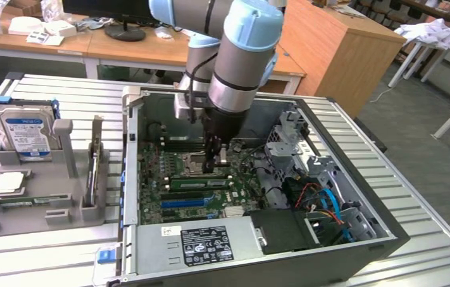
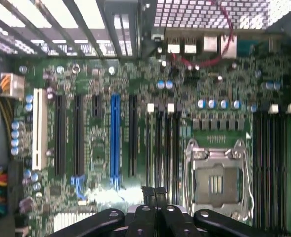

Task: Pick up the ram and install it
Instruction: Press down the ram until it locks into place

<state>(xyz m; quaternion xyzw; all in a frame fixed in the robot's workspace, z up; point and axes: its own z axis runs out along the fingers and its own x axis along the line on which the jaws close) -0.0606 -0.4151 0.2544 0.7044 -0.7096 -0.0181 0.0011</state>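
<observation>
The tool (image 1: 215, 156) hangs low inside the open computer case (image 1: 384, 221), its fingers drawn narrow with nothing visibly between them. Just below it, the ram (image 1: 199, 183) lies along a memory slot (image 2: 161, 148) on the motherboard (image 2: 96, 143). Judging by this, installation is at the seating stage; a firm, even downward press seems called for.

Exterior view evenly lit, daylight-bright; soft shadow cast inside computer case (image 1: 384, 236). Wrist view softly blurred throughout; glare blown out along slatted table (image 2: 61, 19); motherboard (image 2: 96, 143) dimmer.
</observation>
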